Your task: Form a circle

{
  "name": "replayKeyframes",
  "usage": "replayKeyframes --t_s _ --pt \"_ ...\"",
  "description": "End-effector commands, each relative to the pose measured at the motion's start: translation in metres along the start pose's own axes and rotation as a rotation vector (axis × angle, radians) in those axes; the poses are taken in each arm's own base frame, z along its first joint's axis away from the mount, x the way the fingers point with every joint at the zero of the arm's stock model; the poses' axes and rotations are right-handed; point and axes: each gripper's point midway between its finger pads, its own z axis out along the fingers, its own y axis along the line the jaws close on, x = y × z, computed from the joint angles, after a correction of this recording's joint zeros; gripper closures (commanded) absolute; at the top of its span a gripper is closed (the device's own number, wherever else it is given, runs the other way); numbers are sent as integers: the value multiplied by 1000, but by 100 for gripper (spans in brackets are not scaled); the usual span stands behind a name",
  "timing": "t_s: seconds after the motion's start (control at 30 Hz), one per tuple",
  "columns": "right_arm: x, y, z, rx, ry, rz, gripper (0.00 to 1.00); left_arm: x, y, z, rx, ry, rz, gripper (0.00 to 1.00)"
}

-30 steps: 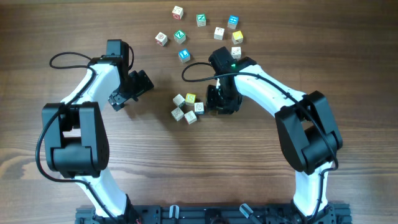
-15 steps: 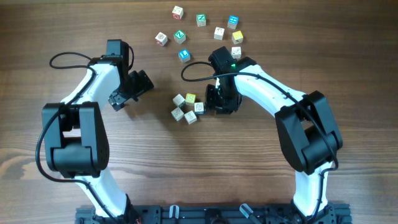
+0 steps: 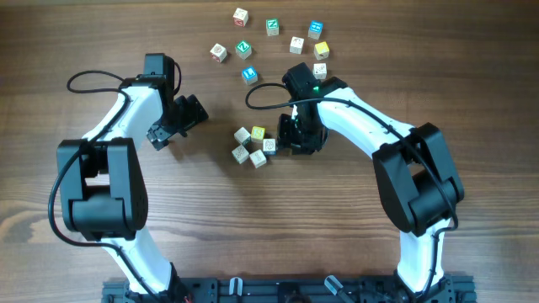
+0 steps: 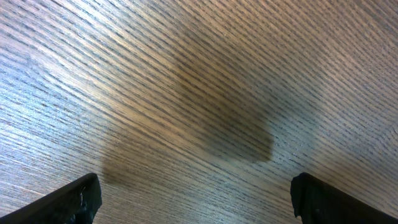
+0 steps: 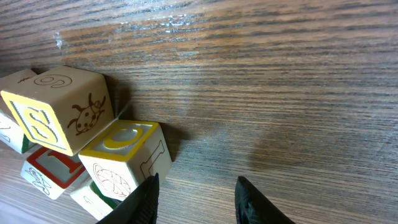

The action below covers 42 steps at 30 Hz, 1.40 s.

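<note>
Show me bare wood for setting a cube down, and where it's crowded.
Free: the bare table between both arm bases, nearer than the ring of cubes; the gap between the open left tool and that ring. Crowded: the loose cubes at the far side, and beside the ring, where the right tool sits close.

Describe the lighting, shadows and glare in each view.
Overhead: even light, sharp, faint shadows on the table. Left wrist: one broad dark shadow mid-frame, wood grain slightly soft. Right wrist: glare streak on the wood near the top edge; the letter cubes are sharp.
</note>
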Motion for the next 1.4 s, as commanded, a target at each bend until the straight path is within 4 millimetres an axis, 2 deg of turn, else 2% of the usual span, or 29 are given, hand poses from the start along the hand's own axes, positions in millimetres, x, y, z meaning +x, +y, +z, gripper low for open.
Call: replayKeyframes --t_s 0.0,0.37,0.77,0.87,1.03,1.23,1.37 --pt "5 3 2 -14 16 12 60 1 4 5 -17 6 -9 0" --pt "4 7 1 -39 19 9 60 1 4 5 -17 6 -9 0" --pt "-3 -4 2 24 -26 9 59 1 4 5 -17 6 -9 0" --pt "-15 -19 0 113 -94 30 56 1 4 5 -17 6 -9 0" --pt "-29 -39 -6 228 -182 37 55 1 4 5 -17 6 -9 0" --pt "-56 -84 -28 435 -326 73 55 1 4 5 -17 6 -9 0" --pt "-76 -109 -42 478 -367 66 56 1 4 5 -17 6 -9 0"
